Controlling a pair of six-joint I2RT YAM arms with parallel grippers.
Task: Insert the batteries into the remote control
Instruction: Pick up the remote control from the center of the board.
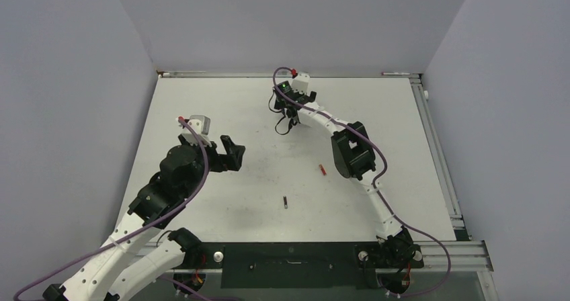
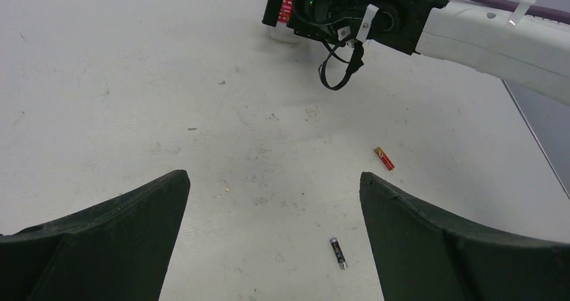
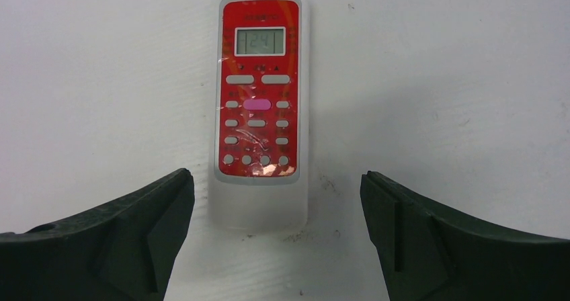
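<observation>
Hovering over remote (image 3: 259, 113), face-up at far end of counter (image 1: 201, 99), R claw (image 3: 274, 175) was wide open, empty; L claw (image 2: 272, 175) likewise, w/ dark battery (image 2: 338, 252) and red battery (image 2: 384, 158) loose ahead; best approach: centre on remote, pinch long edges, flip for back.

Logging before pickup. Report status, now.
Left gripper open, empty. Right gripper open above remote control, face up. Two batteries loose on table. Nothing blocking.

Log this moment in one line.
left end effector: open, empty | right end effector: open, over face-up remote | dark battery, red battery: loose on table | loading: not begun
</observation>
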